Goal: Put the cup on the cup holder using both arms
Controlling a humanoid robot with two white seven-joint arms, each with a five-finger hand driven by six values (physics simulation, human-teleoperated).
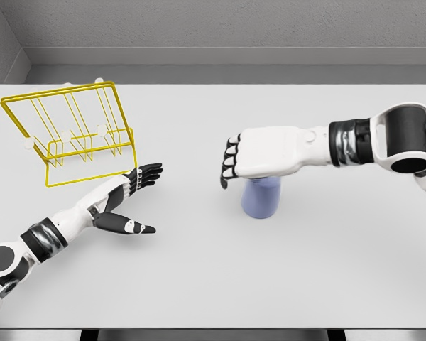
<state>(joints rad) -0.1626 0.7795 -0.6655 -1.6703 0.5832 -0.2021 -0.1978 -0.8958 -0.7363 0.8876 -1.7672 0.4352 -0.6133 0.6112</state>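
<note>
My right hand [259,158] curled over the lavender cup [261,197], not clearly gripping, my left hand [131,195] spread beside the yellow cup holder [69,132], white table [213,284]

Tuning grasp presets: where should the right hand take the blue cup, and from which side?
Grip the blue cup around its side wall, coming from the right. It stands upside down and looks round and slightly tapered, so fingers can wrap it. The right hand hovers over its top, fingers curled down, hiding the base.
</note>
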